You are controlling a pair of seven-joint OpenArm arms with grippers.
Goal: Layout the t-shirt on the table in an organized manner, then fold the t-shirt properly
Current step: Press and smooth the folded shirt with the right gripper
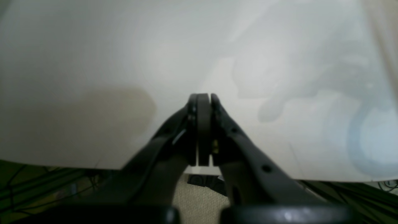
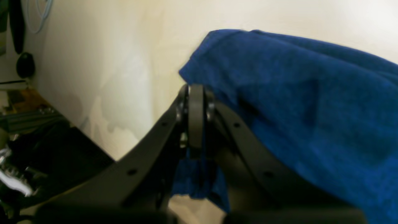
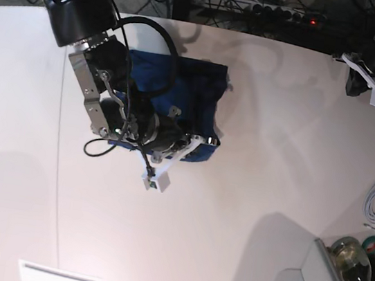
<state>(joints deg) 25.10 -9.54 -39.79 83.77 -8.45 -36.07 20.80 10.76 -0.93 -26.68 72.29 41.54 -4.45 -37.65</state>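
With the right gripper clamped on an edge of the soft dark navy blue t-shirt, bunched on the white matte table, carry that edge over evenly while the shut, empty left gripper waits aside.

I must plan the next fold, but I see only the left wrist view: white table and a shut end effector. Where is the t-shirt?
Observer: The t-shirt lies on the table, partly under the right arm.
Operator: Is it held?
Observer: Yes, the right end effector is shut on its edge.
Operator: And my arm?
Observer: The left end effector is near the table's edge, well apart from the t-shirt.
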